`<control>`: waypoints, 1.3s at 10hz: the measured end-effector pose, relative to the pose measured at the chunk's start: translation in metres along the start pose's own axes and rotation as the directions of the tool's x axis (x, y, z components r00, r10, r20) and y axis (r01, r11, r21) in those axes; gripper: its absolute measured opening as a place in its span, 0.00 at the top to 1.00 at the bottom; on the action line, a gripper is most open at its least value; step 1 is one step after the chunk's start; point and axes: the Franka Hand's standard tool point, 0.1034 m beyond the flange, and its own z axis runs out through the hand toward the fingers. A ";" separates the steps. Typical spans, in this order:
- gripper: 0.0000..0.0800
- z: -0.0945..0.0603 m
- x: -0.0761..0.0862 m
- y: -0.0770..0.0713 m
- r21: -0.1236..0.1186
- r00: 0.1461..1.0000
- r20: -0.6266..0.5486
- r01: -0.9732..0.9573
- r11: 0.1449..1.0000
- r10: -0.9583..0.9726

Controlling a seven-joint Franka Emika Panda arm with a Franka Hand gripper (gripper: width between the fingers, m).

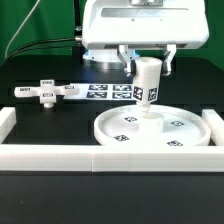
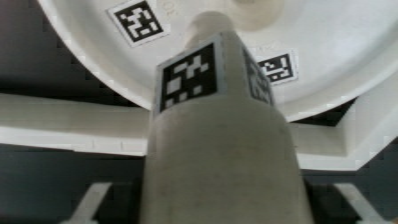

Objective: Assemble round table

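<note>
One gripper (image 1: 147, 67) is clamped on the upper end of the short cylindrical post (image 1: 147, 87) – slightly tilted, its foot at the centre of the rimmed round disc (image 1: 192, 137) – while the cross-shaped foot piece (image 1: 45, 92) lies well apart, toward the exterior view's left.

This is a robotics lab bench, not a home or shop: a matte black table (image 1: 45, 122) is fenced by white border rails (image 1: 50, 156) on the camera side of the robot arm's gripper (image 1: 148, 68), with a plain green backdrop (image 1: 40, 18) and black cables (image 1: 45, 42) behind it. Black-and-white square tags (image 2: 191, 80) are printed on nearly everything: the marker board (image 1: 105, 92) lying just beside the gripper, the white plastic post (image 1: 147, 85) held in its jaws, and the round disc (image 1: 190, 135) directly beneath it.
</note>
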 end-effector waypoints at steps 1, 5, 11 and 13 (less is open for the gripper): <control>0.49 0.001 -0.004 -0.001 0.002 0.999 0.008 -0.046 0.999 0.046; 0.49 0.001 -0.004 -0.016 0.020 0.999 0.011 -0.045 0.999 0.045; 0.49 0.009 -0.016 -0.016 0.018 0.999 0.017 -0.045 0.999 0.045; 0.49 0.012 -0.020 -0.017 0.019 0.999 0.024 -0.045 0.999 0.045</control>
